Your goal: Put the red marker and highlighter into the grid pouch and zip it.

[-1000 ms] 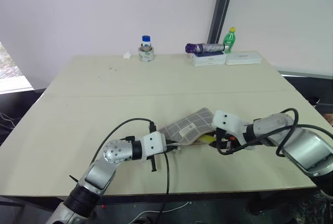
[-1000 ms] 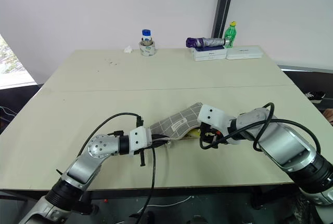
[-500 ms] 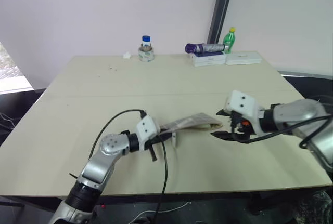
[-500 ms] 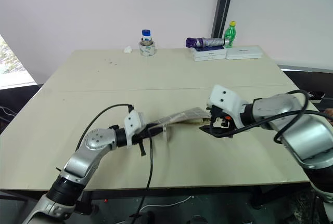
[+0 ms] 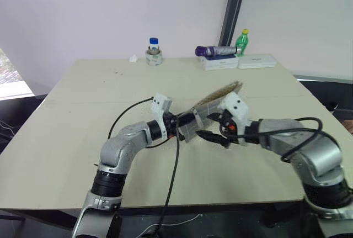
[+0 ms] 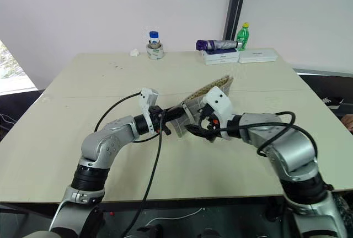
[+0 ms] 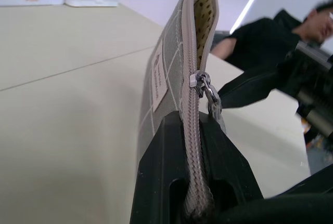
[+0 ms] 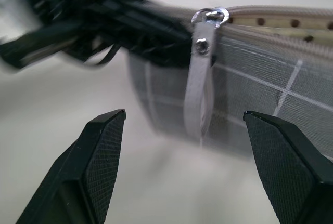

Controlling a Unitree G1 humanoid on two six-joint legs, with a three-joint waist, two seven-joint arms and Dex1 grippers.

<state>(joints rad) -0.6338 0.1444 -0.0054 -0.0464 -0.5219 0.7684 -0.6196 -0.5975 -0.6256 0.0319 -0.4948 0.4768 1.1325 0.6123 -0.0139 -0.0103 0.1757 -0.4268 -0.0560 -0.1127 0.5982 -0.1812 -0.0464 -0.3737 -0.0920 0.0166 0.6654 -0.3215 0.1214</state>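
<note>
With the grid pouch lifted off the table and pinched at its zipper end by the fully closed left gripper, zipping looks to be the step in hand. Its mouth gapes past the slider; I cannot tell what lies inside. Just beside the pouch, the right gripper hangs wide open, holding nothing, and next must close on the pale pull tab.

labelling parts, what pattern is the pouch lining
Cream with small dark dots, seen inside the open grid pouch; left wrist view shows it best.
</note>
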